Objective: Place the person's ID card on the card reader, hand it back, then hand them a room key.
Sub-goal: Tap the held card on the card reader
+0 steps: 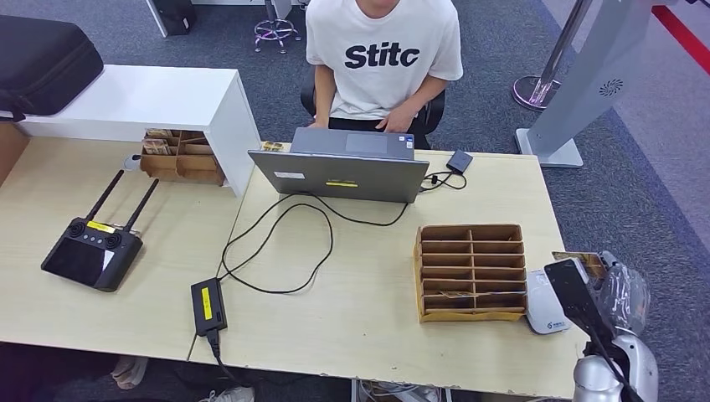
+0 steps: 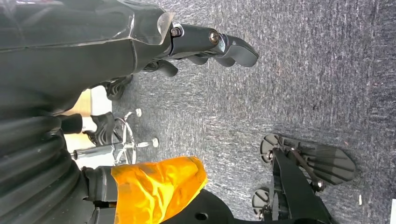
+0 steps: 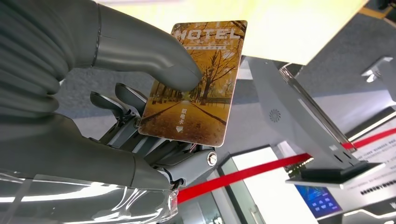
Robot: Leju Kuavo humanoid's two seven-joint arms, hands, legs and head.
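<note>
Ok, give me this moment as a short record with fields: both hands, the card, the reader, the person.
right hand: pinches the hotel card, raised off the desk's right edge
hotel card: autumn trees picture, HOTEL printed on it
left hand: hangs over carpet, holds nothing
card reader: white, on the desk beside the cardboard organizer
person: seated behind the laptop, hands in lap

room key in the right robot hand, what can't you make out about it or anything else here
- Key: small print too fine in the right wrist view; thumb covers part of its face. In the head view only an edge shows behind the right robot hand.
- Card reader: far side hidden by that hand.
- Person: cut off by the top edge.
- Left robot hand: fingertips hidden behind its own fingers.
</note>
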